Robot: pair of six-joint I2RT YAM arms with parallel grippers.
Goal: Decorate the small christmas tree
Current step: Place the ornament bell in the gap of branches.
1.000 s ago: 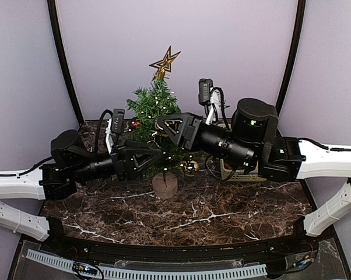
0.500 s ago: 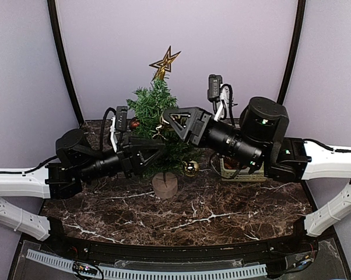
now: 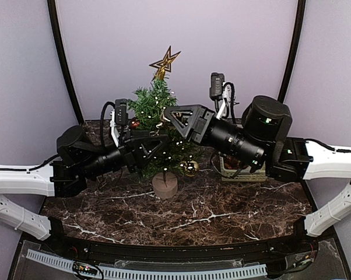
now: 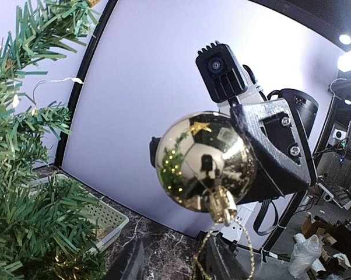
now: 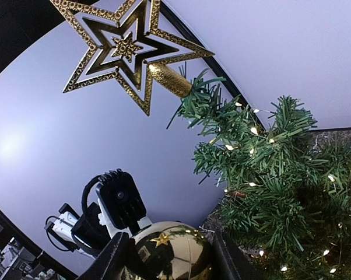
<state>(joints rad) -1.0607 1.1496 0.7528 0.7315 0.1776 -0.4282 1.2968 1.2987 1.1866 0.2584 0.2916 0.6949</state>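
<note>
The small christmas tree [image 3: 154, 108] stands at the table's middle back on a tan stump base [image 3: 164, 185], with a gold star [image 3: 165, 61] on top. My right gripper [image 3: 167, 121] is in front of the tree, shut on a shiny gold ball [image 5: 171, 256]. In the left wrist view that gold ball [image 4: 206, 160] hangs in front of the camera, and its gold cord loop [image 4: 207, 248] drops between the fingers of my left gripper [image 4: 172, 262]. Those fingers stand apart, the cord close to the right one. The tree [image 4: 24, 204] fills the left edge there.
Another gold ball [image 3: 190, 168] hangs low on the tree's right side, and a red ornament [image 3: 134, 123] on its left. A pale perforated basket [image 3: 245, 174] sits behind my right arm, also the basket [image 4: 99, 219] on the dark marble table [image 3: 210, 216].
My left gripper has risen to the right under the ball and its fingers have narrowed. The right gripper lifted the ball a little higher beside the tree.
</note>
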